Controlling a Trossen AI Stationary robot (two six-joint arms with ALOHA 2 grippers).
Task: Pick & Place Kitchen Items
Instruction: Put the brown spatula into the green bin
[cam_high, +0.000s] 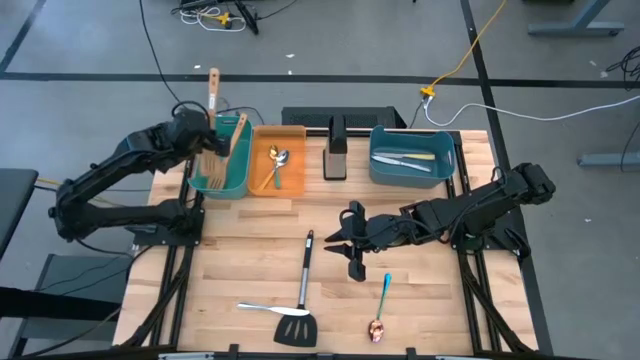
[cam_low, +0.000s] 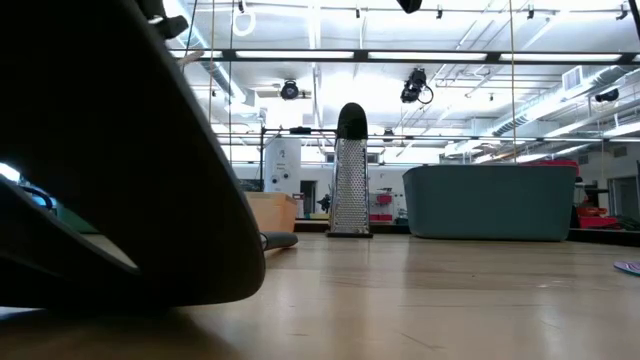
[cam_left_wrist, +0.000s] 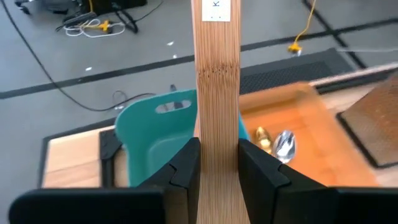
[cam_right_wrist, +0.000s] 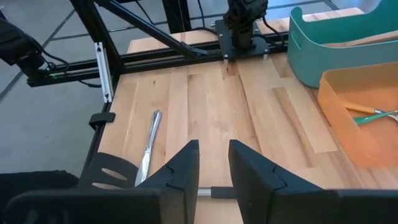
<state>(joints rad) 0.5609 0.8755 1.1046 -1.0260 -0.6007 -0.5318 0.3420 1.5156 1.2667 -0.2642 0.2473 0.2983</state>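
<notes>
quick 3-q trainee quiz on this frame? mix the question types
1. True or false: the left gripper is shut on a wooden spatula above the teal bin.
2. Which bin holds spoons? A teal, B orange, C blue.
3. Fill in: the black slotted turner lies on the ____.

Key:
1. True.
2. B, the orange bin.
3. Table, near the idle right gripper.

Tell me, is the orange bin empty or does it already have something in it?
Not empty. The orange bin holds spoons in the high view, and the left wrist view shows them lying on its floor.
</notes>
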